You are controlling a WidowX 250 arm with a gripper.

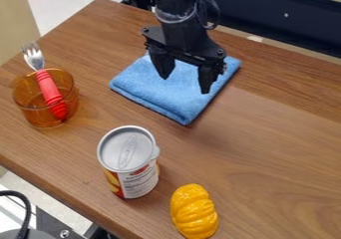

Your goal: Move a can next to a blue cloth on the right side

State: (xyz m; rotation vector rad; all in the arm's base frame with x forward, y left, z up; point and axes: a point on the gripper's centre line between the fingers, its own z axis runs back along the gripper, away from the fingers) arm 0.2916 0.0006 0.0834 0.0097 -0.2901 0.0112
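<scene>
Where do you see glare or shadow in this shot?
In the camera view, small bright highlights sit on the glossy yellow ridged object, and a thin dark shadow runs along the near edge of the blue cloth.

The cylindrical can, with a pale grey lid and a white, red and yellow label, stands upright on the wooden counter, apart from the cloth and toward its seven o'clock. The soft, light-blue, rectangular cloth lies folded flat, one corner pointing to six o'clock.
</scene>
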